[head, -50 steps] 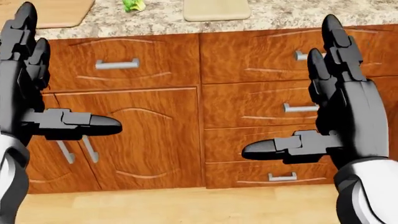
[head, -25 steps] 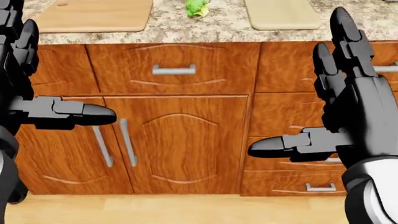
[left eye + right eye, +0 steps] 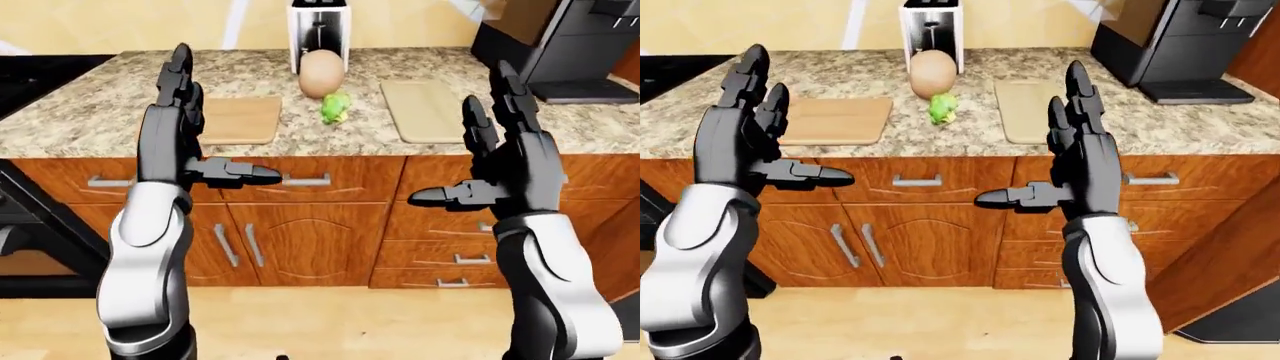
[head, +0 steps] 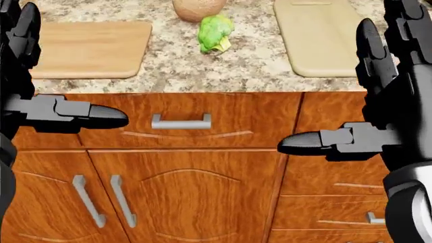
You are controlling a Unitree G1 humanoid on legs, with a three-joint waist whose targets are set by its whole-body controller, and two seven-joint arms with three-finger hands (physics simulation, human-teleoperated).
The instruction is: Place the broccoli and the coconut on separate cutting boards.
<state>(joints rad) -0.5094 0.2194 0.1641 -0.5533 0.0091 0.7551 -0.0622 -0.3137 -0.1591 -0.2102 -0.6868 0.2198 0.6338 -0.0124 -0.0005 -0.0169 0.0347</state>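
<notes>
A green broccoli (image 4: 215,33) lies on the granite counter (image 4: 257,71) between two cutting boards. A brown wooden board (image 4: 87,48) is to its left and a pale board (image 4: 320,38) to its right. The tan coconut (image 3: 321,73) stands just above the broccoli, by a white toaster (image 3: 318,28). My left hand (image 3: 185,127) and right hand (image 3: 500,161) are both open and empty, fingers up, reaching above the counter's near edge in the views.
Wooden cabinet doors and drawers (image 4: 182,192) with metal handles run under the counter. A black coffee machine (image 3: 1170,45) stands at the counter's right end. A dark stove (image 3: 40,71) lies to the left. Pale wood floor (image 3: 330,322) shows below.
The camera has moved closer and shifted, so the counter, boards and broccoli now sit lower and larger in the head view, and the coconut has come into view. Both hands stay open.
</notes>
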